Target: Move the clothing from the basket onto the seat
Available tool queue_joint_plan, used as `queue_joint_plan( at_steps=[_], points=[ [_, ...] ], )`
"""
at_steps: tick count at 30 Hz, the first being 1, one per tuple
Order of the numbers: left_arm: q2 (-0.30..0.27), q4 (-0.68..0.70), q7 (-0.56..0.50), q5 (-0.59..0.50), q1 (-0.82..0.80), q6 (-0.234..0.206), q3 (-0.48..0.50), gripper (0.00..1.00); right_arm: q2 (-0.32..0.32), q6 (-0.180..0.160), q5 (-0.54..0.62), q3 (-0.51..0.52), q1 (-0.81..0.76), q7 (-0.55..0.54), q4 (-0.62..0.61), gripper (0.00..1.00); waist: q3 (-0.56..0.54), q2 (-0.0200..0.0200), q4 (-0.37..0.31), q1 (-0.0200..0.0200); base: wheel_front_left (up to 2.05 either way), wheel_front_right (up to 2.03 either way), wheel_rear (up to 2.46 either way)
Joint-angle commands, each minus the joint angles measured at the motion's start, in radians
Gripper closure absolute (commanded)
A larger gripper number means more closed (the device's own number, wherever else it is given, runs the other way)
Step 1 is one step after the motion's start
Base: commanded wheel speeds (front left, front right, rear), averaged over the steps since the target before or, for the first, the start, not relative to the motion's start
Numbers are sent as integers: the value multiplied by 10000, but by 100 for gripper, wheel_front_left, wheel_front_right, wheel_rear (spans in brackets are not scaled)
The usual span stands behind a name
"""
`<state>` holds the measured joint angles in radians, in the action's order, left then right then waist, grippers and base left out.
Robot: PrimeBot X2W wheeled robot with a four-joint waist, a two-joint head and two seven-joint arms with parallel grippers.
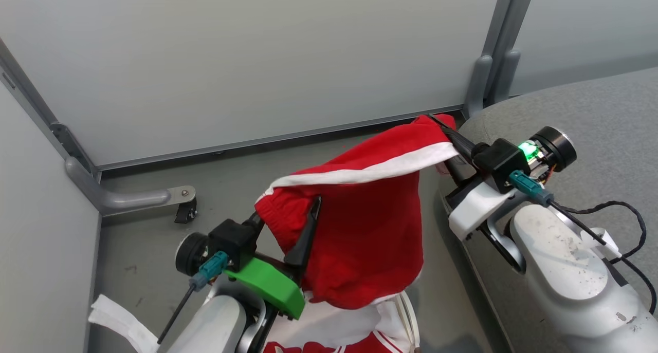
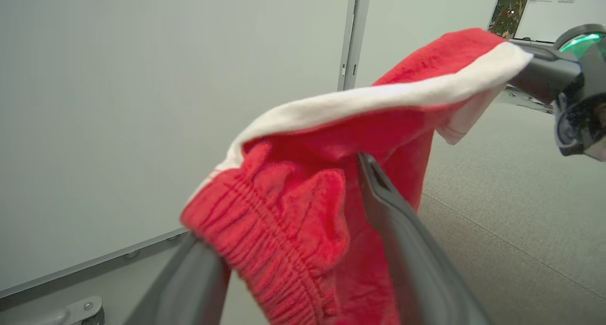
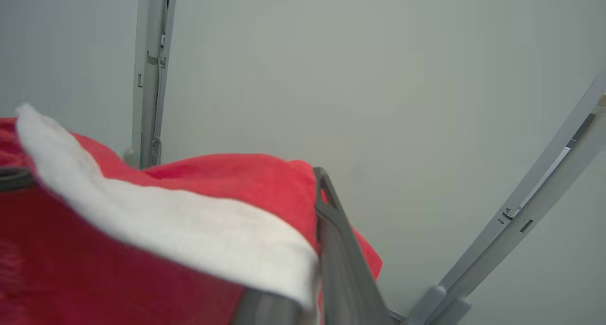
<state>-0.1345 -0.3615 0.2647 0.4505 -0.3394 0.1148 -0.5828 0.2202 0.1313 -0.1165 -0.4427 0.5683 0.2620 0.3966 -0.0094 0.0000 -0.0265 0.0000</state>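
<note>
Though the clothing [image 1: 360, 224] hangs well clear of the basket [image 1: 411, 322], it is not yet on the seat [image 1: 591, 111]. From the head view I see a red garment stretched in the air between the two arms, its bulk over the floor [image 1: 434, 291] beside the cushion's rounded edge, with the white liner and another red piece [image 1: 375, 338] down in the basket below. The right gripper [image 1: 434, 119] is clenched on the white-trimmed corner, just at the seat's edge, and the left gripper [image 1: 285, 209] sits at the gathered waistband. Along the left wrist view, that gripper's two fingers [image 2: 402, 249] are spread wide and clamp nothing; the elastic waistband simply lies bunched between them. Along the right wrist view, the right gripper pinches red cloth and white trim tight, with grey wall panels [image 3: 426, 79] beyond. I judge this to be the carry-over step, the right arm alone bearing the garment. Next, that arm needs to swing further over the cushion, draw the hanging cloth clear of the left fingers, and only then let go; a snag there looks the main risk.
</note>
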Motion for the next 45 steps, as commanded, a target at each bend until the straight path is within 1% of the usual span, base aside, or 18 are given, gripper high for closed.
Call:
queue_joint_plan(
  at_steps=[1,10,17,20,26,37,42,45],
  points=[
    [81,-70,-5,-105,267,64,109,0,82,-10,105,156,-119,46,-79,100,29,0,-24,0,0,0,0],
    [400,-241,-7,-505,920,164,564,0,342,-10,369,949,-118,46,-259,100,175,0,-187,0,0,0,0],
    [408,-220,-7,-584,981,171,490,0,485,-10,481,1257,-159,46,-329,100,290,0,-438,0,0,0,0],
    [421,-196,-7,-588,975,172,478,0,483,-10,514,1331,-195,47,-295,100,355,0,-673,0,0,0,0],
    [413,-148,-5,-637,929,174,438,0,341,-10,594,1390,-111,47,-268,100,697,0,-1455,0,0,0,0],
    [243,5,-6,-807,287,173,322,0,97,-10,610,1586,221,46,-500,100,1655,0,-3291,0,0,0,0],
    [117,15,-5,-847,61,169,224,0,-44,-10,636,1729,347,46,-617,100,2024,0,-3910,0,0,0,0],
    [26,7,-6,-891,-64,169,176,0,-85,-10,636,1861,423,47,-656,100,2230,0,-4154,0,0,0,0]
  ],
)
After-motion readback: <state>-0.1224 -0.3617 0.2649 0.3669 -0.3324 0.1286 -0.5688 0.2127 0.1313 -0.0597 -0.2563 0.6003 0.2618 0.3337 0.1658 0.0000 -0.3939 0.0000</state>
